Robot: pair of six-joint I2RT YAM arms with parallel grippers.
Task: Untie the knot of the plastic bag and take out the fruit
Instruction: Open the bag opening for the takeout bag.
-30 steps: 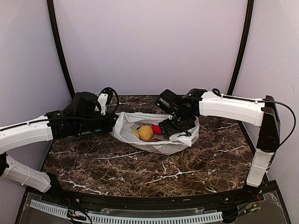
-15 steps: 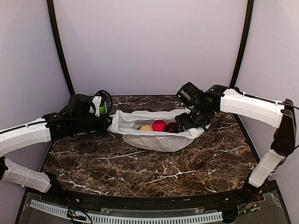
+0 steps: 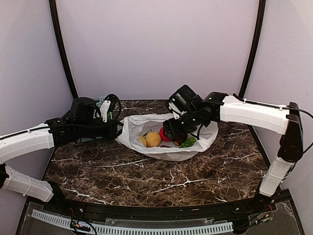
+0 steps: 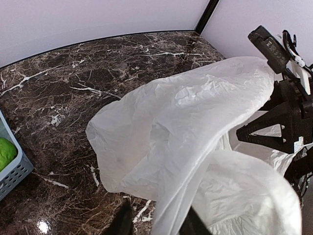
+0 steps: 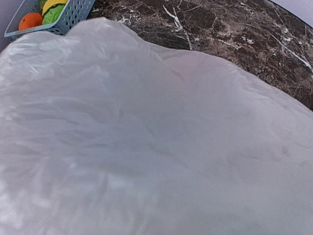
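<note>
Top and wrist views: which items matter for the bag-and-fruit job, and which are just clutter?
In the job:
- plastic bag, open
- inside it: tan-yellow fruit, red fruit, green fruit
- left gripper at the bag's rim
- right gripper over the fruit

Just lying about:
- blue basket with other fruit in it
- marble table

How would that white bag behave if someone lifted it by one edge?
Probably floppy: the bag drapes in crumpled folds. Likely very light itself, being thin and slightly see-through. The round fruit inside would probably roll toward the low side.
</note>
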